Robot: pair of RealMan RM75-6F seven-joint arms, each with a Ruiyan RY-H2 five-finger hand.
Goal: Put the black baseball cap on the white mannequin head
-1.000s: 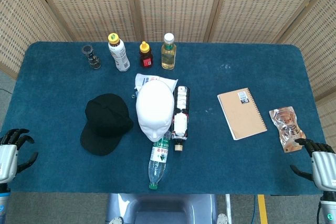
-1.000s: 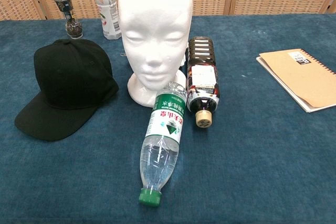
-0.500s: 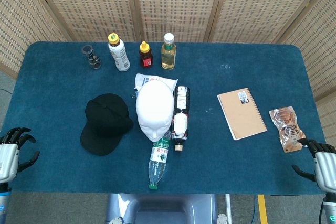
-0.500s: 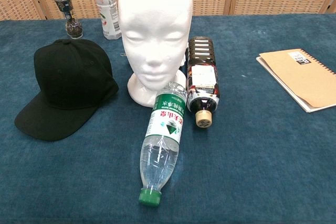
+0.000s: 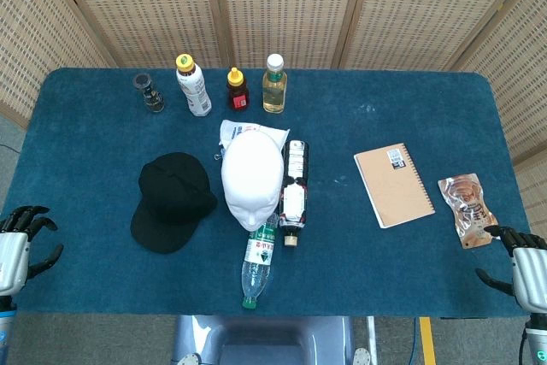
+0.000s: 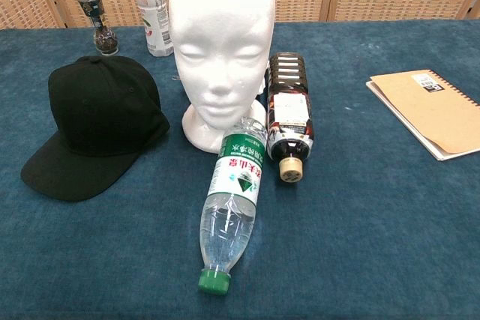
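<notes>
Black baseball cap lies flat on the desk, brim forward, just left of the upright white mannequin head. Only the head view shows the left hand and right hand, fingers spread, empty.

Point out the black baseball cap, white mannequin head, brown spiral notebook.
black baseball cap (image 5: 173,191), head view, crown
white mannequin head (image 6: 219,43), chest view, face
brown spiral notebook (image 5: 393,184), head view, cover centre

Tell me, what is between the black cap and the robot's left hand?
Nothing: only bare blue table lies between the black cap and the left hand, as the head view shows.
</notes>
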